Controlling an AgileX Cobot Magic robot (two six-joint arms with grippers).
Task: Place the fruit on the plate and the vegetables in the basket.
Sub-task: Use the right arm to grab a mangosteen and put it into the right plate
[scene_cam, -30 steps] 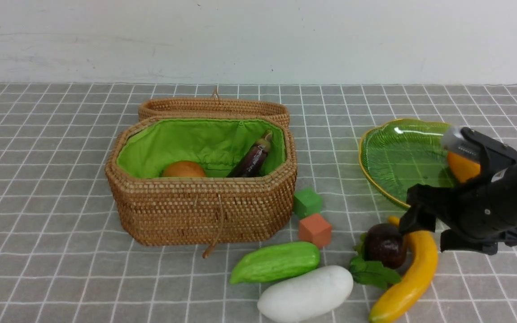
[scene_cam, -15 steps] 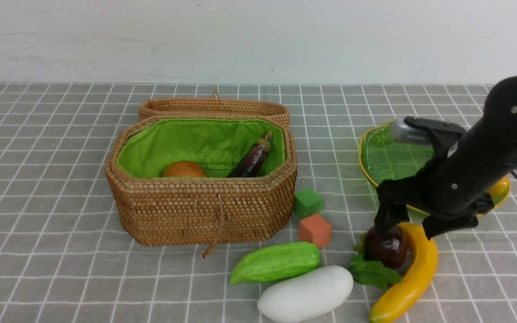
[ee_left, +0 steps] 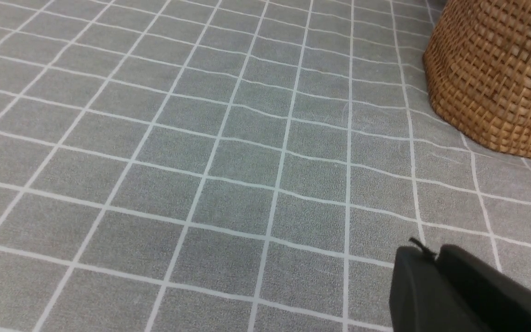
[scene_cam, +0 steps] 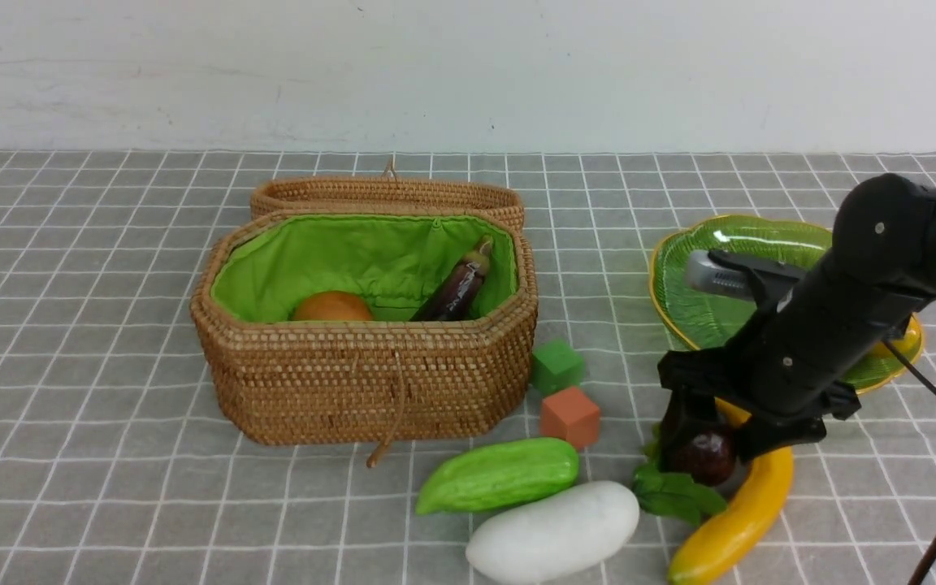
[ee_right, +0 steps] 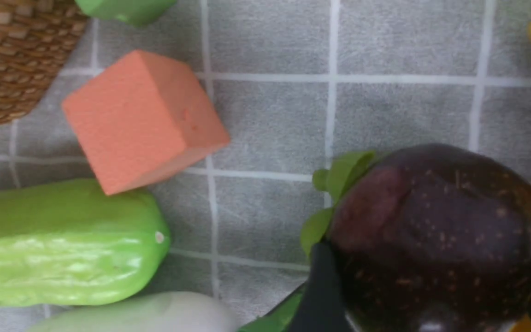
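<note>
The mango now lies on the green plate, released moments ago. The right gripper has dropped over the maroon fruit, which sits beside the banana. Its jaws stand wide on either side, so this fruit looks next for the plate.

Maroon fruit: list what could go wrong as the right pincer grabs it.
The glossy round maroon fruit may slip from the right pincer straddling it. The leafy bunch against it could get pinched and lifted too. The banana alongside might be nudged.
</note>
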